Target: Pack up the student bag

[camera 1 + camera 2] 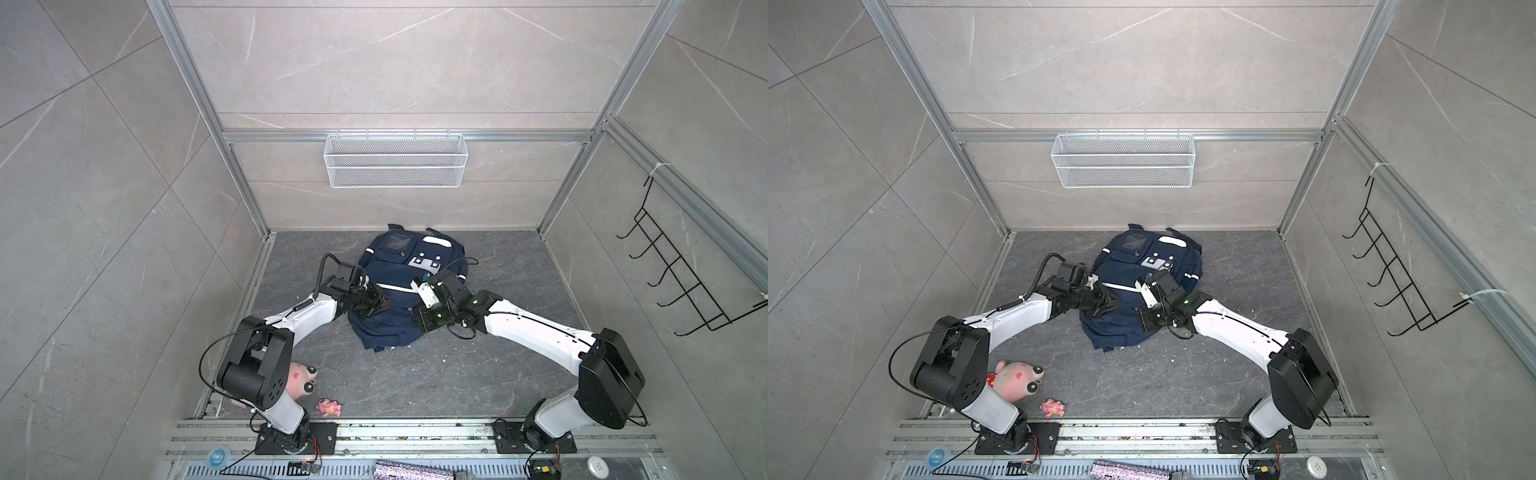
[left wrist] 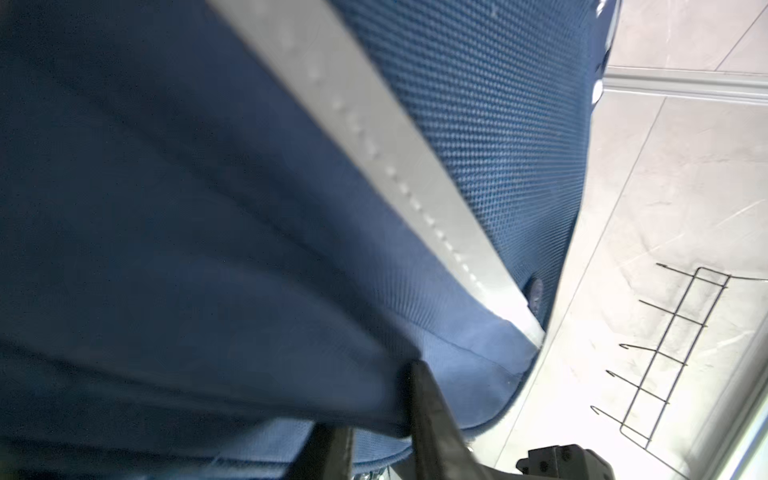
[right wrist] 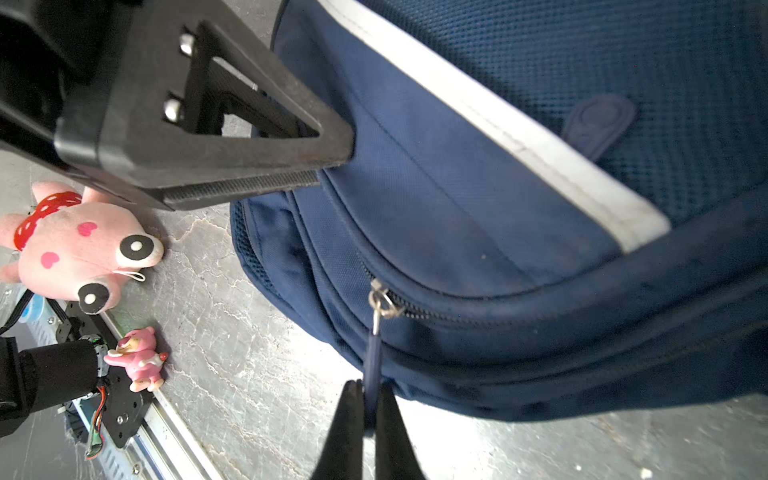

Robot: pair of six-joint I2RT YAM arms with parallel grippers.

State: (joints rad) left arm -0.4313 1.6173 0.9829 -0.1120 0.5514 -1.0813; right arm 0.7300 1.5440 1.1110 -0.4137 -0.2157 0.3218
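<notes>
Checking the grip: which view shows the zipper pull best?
The right wrist view: the zipper pull sits sharp between the right gripper's shut jaws. Top views hide it; left wrist view shows only bag fabric.

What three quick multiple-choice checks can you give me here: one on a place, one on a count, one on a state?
1. Where does the pink plush lie?
A) beside the left arm
B) in the wire basket
C) on the wall hooks
2. How many toys lie outside the backpack?
A) one
B) two
C) four
3. The right gripper is:
A) open in the air
B) shut on the zip pull
C) holding a toy
Answers:
1 A, both top views show it next to that arm.
2 B, the plush and a small pink figure.
3 B, the right wrist view shows the jaws pinching the pull.
</notes>
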